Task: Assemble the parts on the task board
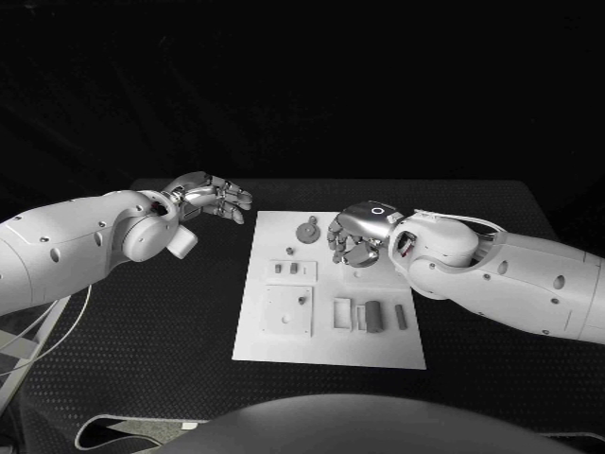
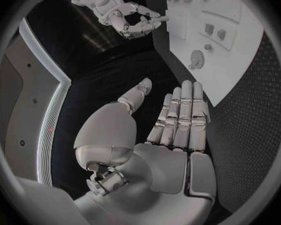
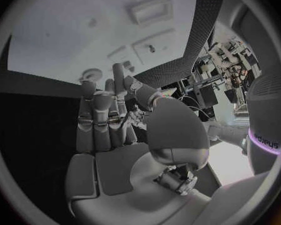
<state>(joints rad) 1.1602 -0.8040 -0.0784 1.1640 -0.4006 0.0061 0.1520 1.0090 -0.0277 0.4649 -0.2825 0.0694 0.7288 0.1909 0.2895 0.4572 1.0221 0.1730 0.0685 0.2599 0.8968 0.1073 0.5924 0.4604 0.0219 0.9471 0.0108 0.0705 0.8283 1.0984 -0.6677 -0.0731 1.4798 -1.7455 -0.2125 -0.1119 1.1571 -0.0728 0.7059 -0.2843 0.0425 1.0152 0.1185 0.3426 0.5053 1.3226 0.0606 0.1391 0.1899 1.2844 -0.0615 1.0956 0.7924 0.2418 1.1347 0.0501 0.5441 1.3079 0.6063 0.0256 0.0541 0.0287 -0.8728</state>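
Note:
The white task board (image 1: 333, 345) lies in the middle of the table. On it are a grey gear-like part (image 1: 307, 230) at the far end, a small peg (image 1: 290, 251), two small pieces (image 1: 290, 270), a square plate (image 1: 286, 310) and four pieces in a row. My left hand (image 1: 212, 199) hovers off the board's far left corner, fingers stretched out together and empty (image 2: 175, 120). My right hand (image 1: 357, 236) hangs over the board's far right part, just right of the gear (image 3: 90, 75), fingers loosely bent, nothing in them (image 3: 112, 120).
Black matting (image 1: 153, 322) covers the table around the board (image 2: 240, 60). My right forearm (image 1: 521, 274) crosses above the table on the board's right side. The table's far edge (image 1: 330, 182) runs close behind both hands.

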